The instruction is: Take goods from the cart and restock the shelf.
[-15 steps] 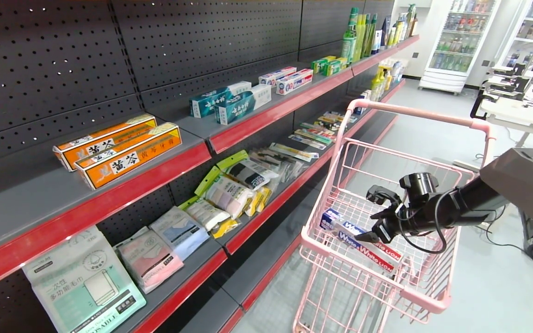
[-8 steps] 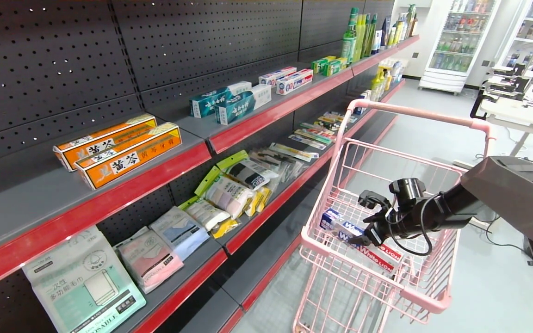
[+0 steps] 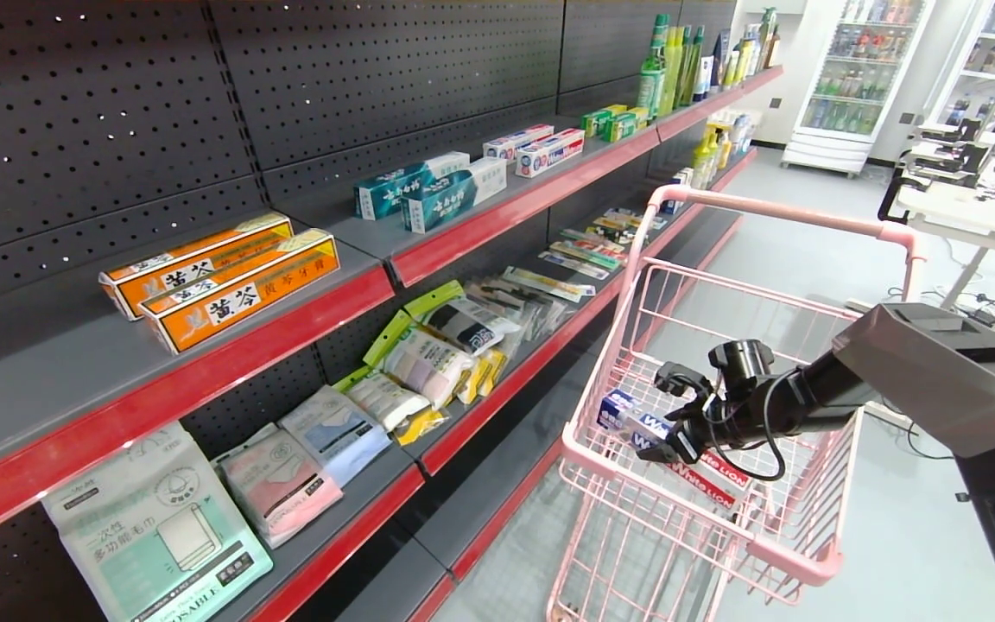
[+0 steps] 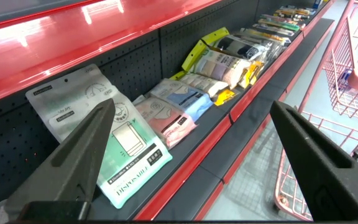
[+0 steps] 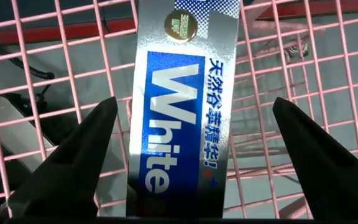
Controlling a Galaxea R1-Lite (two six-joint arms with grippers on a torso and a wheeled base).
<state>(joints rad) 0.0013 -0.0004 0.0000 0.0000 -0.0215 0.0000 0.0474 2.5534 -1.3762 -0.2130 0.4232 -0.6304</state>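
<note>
A silver and blue toothpaste box [image 3: 709, 477] lies flat on the wire floor of the pink cart [image 3: 774, 212]. My right gripper [image 3: 660, 416] hangs inside the cart just above the box's middle, open, with nothing between its fingers. In the right wrist view the box [image 5: 179, 124] lies lengthwise between the spread fingers of the right gripper [image 5: 193, 102]. My left gripper [image 4: 191, 104] is open and faces the lower shelf of soft packs [image 4: 179, 106], with the cart [image 4: 353, 74] off to one side.
The red-edged shelf [image 3: 290, 324] carries orange boxes [image 3: 230, 276], teal boxes [image 3: 428, 190] and matching white and blue boxes [image 3: 536, 147]. Bagged goods [image 3: 428, 363] fill the tier below. A wide bare stretch of shelf lies near me, beside the orange boxes.
My right arm has moved lower into the cart and toward the shelf side, bringing the open gripper closer over the toothpaste box. The box and cart have not shifted.
</note>
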